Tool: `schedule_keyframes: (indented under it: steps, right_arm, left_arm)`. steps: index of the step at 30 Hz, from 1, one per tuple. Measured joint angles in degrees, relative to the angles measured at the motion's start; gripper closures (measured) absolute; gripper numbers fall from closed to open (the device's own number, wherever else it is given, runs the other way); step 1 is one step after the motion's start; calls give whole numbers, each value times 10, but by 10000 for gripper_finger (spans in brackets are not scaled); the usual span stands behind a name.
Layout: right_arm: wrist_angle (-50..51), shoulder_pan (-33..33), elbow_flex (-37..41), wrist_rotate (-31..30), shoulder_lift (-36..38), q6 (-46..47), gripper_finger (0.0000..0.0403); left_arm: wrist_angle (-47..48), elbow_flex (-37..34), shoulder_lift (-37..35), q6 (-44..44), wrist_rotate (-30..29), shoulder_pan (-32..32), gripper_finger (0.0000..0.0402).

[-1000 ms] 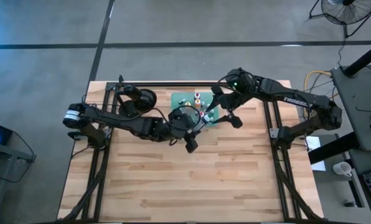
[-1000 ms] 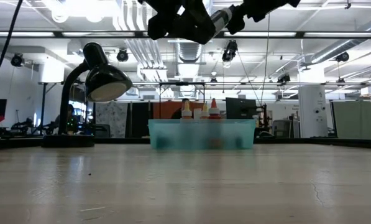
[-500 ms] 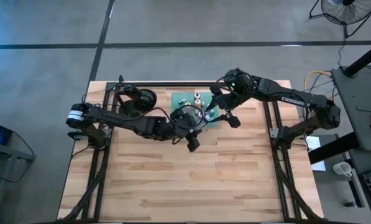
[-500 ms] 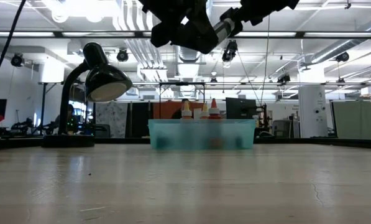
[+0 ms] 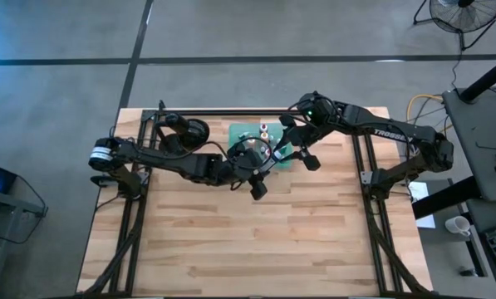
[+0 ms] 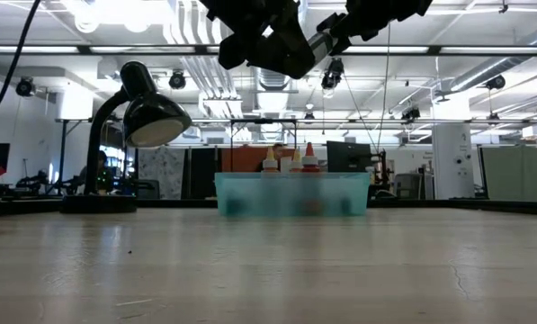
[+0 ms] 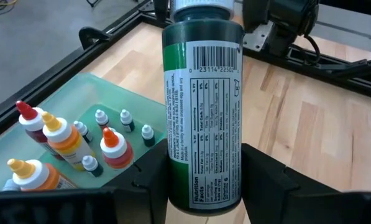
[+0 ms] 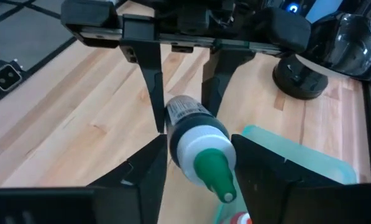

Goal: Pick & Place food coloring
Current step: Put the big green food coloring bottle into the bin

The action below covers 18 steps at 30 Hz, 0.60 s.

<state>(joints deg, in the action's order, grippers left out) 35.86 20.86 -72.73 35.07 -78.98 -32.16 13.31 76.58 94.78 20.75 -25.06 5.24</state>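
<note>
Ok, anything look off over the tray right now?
Nothing spilled or damaged. The dark green labelled plastic bottle hangs clear of the translucent green tray, gripped in the left pincer, with the right pincer at its capped end. Other small bottles stand upright.

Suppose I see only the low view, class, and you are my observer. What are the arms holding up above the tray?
Observer: The left claw is shut on a green bottle, with its barcode label showing.
Operator: And the right claw?
Observer: The right claw sits around that bottle's green-tipped cap end.
Operator: What lies in the tray?
Observer: The tray holds an orange-yellow bottle, a red bottle and tiny white-topped pieces.
</note>
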Motion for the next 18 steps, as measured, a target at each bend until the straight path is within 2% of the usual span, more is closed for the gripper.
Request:
schedule_keyframes:
  steps: [10,14,18]
  right_arm:
    - [2,0,0,-11,0,0,294]
    - [2,0,1,-12,-1,1,295]
    - [4,0,1,-46,-1,7,290]
  left_arm:
    - [-5,-11,-1,-2,1,-6,264]
    - [-6,-16,-1,46,0,-6,264]
    - [16,-16,-3,95,-9,-3,253]
